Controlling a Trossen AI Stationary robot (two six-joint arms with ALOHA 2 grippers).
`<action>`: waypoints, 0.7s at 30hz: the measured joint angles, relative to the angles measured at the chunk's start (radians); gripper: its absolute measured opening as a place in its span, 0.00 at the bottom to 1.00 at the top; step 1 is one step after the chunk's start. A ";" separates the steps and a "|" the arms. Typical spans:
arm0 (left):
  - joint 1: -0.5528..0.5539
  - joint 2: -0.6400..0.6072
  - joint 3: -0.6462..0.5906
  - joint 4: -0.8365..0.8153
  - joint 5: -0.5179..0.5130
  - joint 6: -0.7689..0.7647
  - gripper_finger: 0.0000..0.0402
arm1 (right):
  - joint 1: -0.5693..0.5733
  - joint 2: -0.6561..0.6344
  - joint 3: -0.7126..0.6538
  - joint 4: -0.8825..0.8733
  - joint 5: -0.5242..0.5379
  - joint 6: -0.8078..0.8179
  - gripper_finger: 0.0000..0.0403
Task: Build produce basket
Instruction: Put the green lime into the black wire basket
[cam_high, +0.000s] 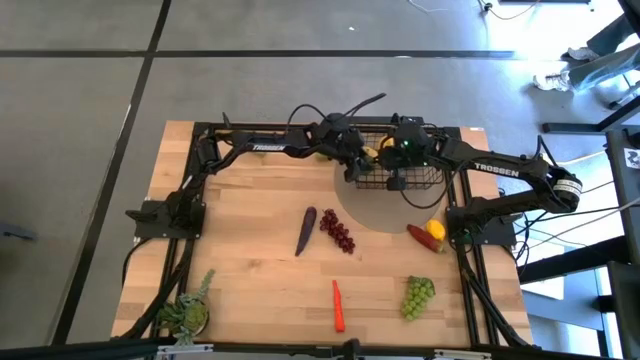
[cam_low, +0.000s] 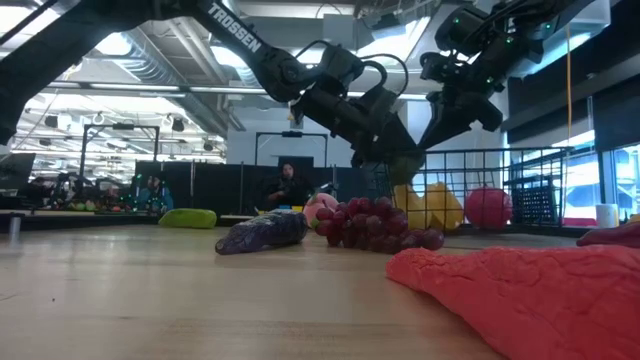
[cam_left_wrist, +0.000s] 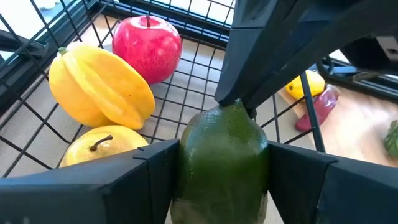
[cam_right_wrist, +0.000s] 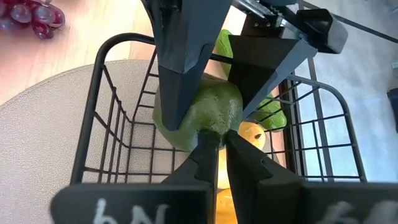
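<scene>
Two end effectors meet over the black wire basket (cam_high: 395, 172) at the upper centre of the high view. Nearest the camera in the low view lies the orange carrot (cam_low: 530, 295), filling the lower right; behind it sit the dark grapes (cam_low: 378, 226) and the purple eggplant (cam_low: 262, 232) at mid-frame, all still on the wooden counter (cam_high: 250, 270). In the high view the green grapes (cam_high: 418, 296) rest at lower right, the red pepper (cam_high: 422, 236) and lemon (cam_high: 436, 229) touching one another just below the basket. Farther back, the left end effector (cam_left_wrist: 222, 168) holds a green avocado (cam_left_wrist: 222, 155) between its spread fingers above the basket interior, while the right end effector (cam_right_wrist: 214, 140), fingers nearly together, pinches the avocado's upper tip. Already inside are a yellow starfruit (cam_left_wrist: 99, 87), a red apple (cam_left_wrist: 147, 46) and a yellow pear (cam_left_wrist: 102, 146). The avocado looks a light, rigid, smooth-skinned moulding, probably slippery at its tapered end; a hold across its broad belly seems the surer one, and a short drop onto the wire floor should not harm it.
</scene>
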 joint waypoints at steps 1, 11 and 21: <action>0.003 0.000 0.000 0.000 0.005 -0.004 0.50 | 0.000 0.001 0.000 0.003 0.000 0.000 0.06; 0.005 0.000 0.000 0.010 0.006 0.000 0.60 | 0.001 0.003 -0.002 0.022 -0.004 0.000 0.06; 0.004 0.000 0.000 0.030 0.024 0.001 0.68 | 0.001 0.002 -0.002 0.023 -0.003 0.000 0.06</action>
